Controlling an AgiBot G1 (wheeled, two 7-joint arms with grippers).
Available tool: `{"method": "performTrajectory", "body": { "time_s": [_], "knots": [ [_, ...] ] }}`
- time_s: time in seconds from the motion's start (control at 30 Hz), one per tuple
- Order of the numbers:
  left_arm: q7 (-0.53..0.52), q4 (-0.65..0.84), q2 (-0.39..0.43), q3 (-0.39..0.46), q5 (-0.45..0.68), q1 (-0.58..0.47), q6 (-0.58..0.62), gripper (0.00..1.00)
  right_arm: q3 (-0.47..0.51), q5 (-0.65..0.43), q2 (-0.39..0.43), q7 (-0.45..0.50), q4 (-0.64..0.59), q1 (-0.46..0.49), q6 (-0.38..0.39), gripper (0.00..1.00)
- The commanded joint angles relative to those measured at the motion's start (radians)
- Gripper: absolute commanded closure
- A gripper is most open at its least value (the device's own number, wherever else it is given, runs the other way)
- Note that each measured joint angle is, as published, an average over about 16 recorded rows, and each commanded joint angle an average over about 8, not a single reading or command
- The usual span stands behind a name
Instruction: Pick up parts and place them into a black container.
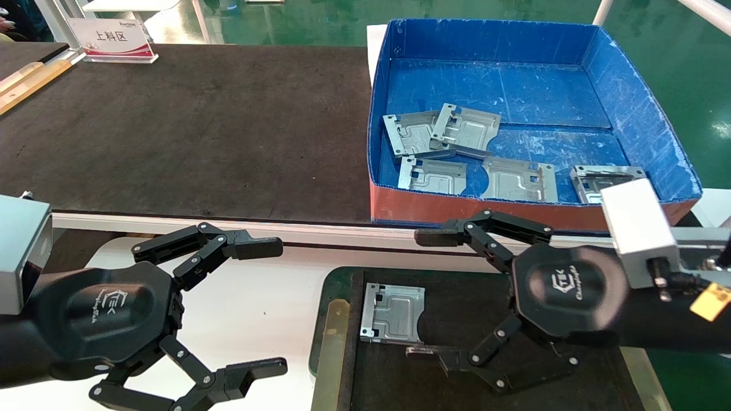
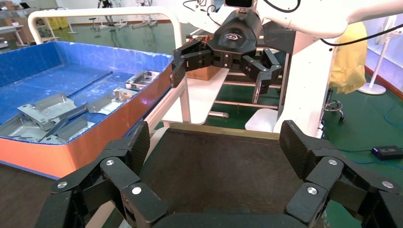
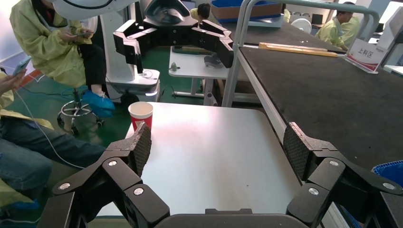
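One silver-grey part (image 1: 392, 314) lies flat at the left end of the black container (image 1: 334, 348), a shallow tray with a green-brass rim. Several more parts (image 1: 440, 134) lie in the blue box (image 1: 628, 97) with the red front wall; they also show in the left wrist view (image 2: 47, 111). My right gripper (image 1: 422, 294) hangs over the tray just right of the lone part, open and empty. My left gripper (image 1: 271, 308) is open and empty over the white table, left of the tray. The left wrist view shows the tray's black floor (image 2: 214, 166) between its fingers.
A long black tabletop (image 1: 200, 125) runs behind the white table (image 1: 297, 274), with a white sign (image 1: 111, 39) and wooden strips (image 1: 28, 80) at its far left. A red paper cup (image 3: 140, 114) stands at the white table's edge. People (image 3: 47, 47) sit beyond it.
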Motion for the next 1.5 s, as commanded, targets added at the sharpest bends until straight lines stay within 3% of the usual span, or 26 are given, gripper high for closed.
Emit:
{"method": "performTrajectory", "body": {
  "time_s": [0.03, 0.93, 1.5],
  "knots": [
    [0.0, 0.0, 0.0, 0.0, 0.0, 0.0, 0.0, 0.0, 0.019, 0.0, 0.005, 0.01, 0.015, -0.015, 0.003, 0.0],
    [0.0, 0.0, 0.0, 0.0, 0.0, 0.0, 0.0, 0.0, 0.257, 0.0, 0.065, 0.14, 0.202, -0.211, 0.042, 0.0],
    [0.0, 0.0, 0.0, 0.0, 0.0, 0.0, 0.0, 0.0, 0.263, 0.0, 0.067, 0.142, 0.206, -0.216, 0.044, 0.0]
  ]
}}
